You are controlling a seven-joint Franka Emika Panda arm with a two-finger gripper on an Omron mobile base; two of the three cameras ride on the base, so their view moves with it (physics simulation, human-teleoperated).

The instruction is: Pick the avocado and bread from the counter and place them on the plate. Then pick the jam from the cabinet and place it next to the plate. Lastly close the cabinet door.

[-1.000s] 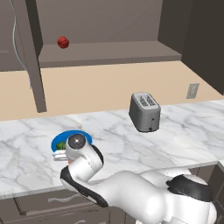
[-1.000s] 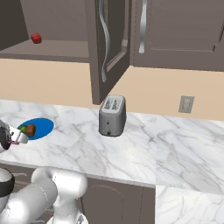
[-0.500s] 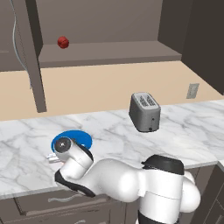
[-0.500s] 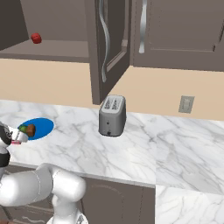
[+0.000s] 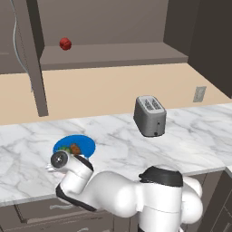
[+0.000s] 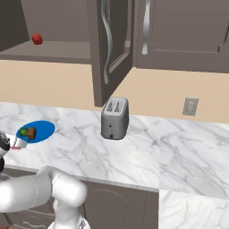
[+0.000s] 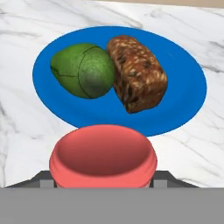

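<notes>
The blue plate (image 7: 183, 87) lies on the white marble counter (image 7: 26, 144) and holds the green avocado (image 7: 83, 70) and the brown bread (image 7: 138, 72), side by side and touching. My gripper (image 7: 103, 177) is shut on the jam (image 7: 103, 153), whose red lid faces the camera just short of the plate's near rim. I cannot tell whether the jar rests on the counter. In the left base view my wrist (image 5: 60, 159) sits at the front left edge of the plate (image 5: 84, 144). The cabinet door (image 6: 107, 49) stands open.
A grey toaster (image 5: 150, 115) stands on the counter to the right of the plate. A dark red ball (image 5: 65, 44) lies on the cabinet shelf (image 5: 113, 54). A wall outlet (image 5: 199, 94) is behind the counter. Drawers run under the counter's front edge.
My hand with the jam has slid left and toward the counter's front, from above the plate to its near rim. The arm's elbow has swung forward. Avocado and bread have not moved.
</notes>
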